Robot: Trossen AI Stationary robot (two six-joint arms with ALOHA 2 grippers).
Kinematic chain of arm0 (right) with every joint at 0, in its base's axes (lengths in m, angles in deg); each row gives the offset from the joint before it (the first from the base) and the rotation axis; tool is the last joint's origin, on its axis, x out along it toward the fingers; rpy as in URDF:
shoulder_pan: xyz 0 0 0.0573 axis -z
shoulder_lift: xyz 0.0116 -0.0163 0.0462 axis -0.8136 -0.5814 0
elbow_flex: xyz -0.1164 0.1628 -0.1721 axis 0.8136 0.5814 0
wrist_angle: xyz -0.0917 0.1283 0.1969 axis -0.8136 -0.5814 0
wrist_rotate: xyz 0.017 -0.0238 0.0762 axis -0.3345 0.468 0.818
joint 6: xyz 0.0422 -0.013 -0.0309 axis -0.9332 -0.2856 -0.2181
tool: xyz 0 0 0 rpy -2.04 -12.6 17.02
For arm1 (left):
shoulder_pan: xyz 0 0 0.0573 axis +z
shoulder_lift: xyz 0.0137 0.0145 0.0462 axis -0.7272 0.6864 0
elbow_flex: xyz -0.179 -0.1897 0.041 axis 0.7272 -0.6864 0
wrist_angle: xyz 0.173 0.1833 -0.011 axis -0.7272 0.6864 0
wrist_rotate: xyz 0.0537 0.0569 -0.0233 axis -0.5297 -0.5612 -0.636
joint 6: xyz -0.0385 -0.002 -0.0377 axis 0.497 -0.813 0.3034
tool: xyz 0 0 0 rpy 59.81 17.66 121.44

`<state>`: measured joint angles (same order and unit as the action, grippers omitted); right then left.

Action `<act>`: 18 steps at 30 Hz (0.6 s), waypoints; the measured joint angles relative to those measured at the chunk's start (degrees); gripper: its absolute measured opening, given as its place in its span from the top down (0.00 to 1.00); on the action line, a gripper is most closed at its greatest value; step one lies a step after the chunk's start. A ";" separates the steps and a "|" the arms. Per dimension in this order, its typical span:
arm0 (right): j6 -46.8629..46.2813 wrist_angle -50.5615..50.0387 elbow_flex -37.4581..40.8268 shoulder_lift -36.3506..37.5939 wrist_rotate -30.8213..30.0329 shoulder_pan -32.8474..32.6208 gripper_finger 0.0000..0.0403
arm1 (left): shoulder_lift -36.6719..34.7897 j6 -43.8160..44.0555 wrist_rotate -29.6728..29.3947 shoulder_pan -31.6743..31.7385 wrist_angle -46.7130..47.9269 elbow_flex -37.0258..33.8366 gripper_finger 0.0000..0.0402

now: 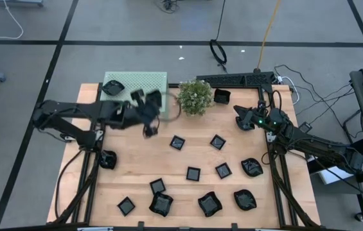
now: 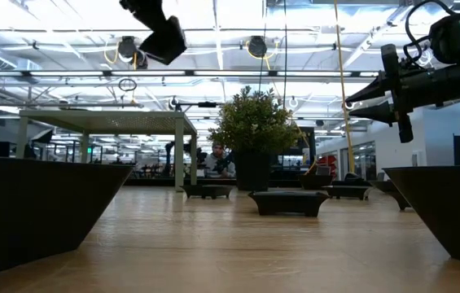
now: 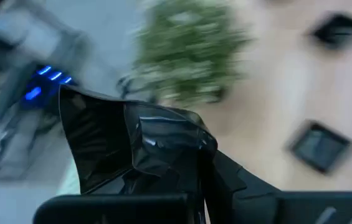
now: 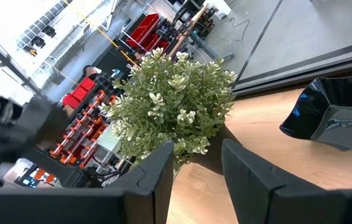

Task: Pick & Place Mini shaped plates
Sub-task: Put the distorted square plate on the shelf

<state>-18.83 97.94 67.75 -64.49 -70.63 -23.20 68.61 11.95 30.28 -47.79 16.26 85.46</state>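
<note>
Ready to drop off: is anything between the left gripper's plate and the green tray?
Nothing visible. The left gripper, shut on a plate, hangs at the tray's corner nearest the plant, which stands to the side, off the path. Another plate lies at the tray's far corner.

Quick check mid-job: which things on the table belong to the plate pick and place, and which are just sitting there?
Job:
- small glossy black mini plates scattered on the wooden table, square and wavy-rimmed
- wavy black plate clamped in the left gripper, near the pale green perforated tray, which already holds one black plate

Lying about:
- green leafy potted plant
- right gripper, open, waiting beside the plant
</note>
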 joint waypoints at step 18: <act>0.00 0.00 0.00 0.00 -0.01 0.00 0.69 | 6.77 -0.18 10.16 26.57 11.31 0.06 0.96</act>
<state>-18.83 97.94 67.75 -64.49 -70.63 -23.21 75.38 11.76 40.44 -21.22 27.57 85.52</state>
